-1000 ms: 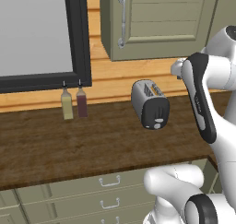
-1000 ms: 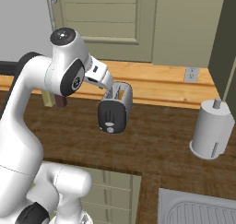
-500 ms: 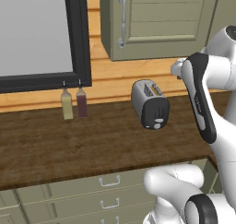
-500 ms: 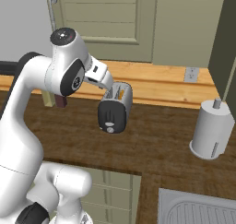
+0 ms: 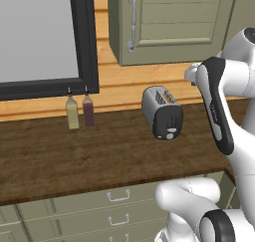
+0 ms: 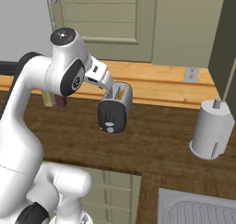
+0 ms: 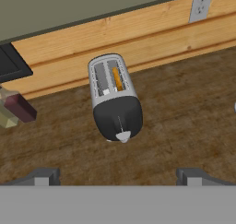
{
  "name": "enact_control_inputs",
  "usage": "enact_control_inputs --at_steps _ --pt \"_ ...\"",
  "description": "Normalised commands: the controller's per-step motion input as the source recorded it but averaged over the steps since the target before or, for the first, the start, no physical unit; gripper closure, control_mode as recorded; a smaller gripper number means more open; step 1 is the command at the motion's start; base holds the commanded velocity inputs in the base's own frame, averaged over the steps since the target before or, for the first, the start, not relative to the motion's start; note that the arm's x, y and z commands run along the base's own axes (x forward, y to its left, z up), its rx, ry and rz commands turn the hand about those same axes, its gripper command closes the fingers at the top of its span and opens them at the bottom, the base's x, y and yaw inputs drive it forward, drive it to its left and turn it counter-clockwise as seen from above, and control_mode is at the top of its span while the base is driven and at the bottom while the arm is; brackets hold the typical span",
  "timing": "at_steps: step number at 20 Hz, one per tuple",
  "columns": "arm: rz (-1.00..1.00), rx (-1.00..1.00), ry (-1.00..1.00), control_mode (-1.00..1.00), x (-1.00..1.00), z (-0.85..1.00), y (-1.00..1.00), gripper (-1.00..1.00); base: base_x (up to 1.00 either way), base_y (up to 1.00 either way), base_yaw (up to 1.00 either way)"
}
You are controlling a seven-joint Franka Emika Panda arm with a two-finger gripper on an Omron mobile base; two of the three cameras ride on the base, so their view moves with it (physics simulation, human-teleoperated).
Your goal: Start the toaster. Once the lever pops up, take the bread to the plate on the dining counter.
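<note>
Claw (image 7: 117,174) hangs spread wide and empty above the worktop (image 7: 184,126). Just ahead and below sits the toaster (image 7: 115,103), lever (image 7: 123,136) on its black end facing the claw, long axis running away toward the wall; bread (image 7: 117,79) stands in the right-hand slot.

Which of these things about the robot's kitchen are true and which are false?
1. The small rounded silver-grey toaster stands on the dark wood worktop. True.
2. A golden-tan bread slice sits in one toaster slot. True.
3. The end effector is shut on the toaster. False: its fingers are open and apart from it.
4. Two small bottles stand under the black-framed window. True.
5. The white paper towel roll lies on its side. False: it stands upright.
</note>
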Motion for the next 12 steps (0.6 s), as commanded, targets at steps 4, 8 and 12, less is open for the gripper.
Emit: enact_control_inputs --at_steps 4,8,12 --pt "0.0 0.0 0.0 -1.0 0.0 0.0 0.0 -1.0 0.0 0.0 0.0" --pt "0.0 0.0 0.0 -1.0 0.0 0.0 0.0 -1.0 0.0 0.0 0.0" --pt "0.0 0.0 0.0 -1.0 0.0 0.0 0.0 -1.0 0.0 0.0 0.0"
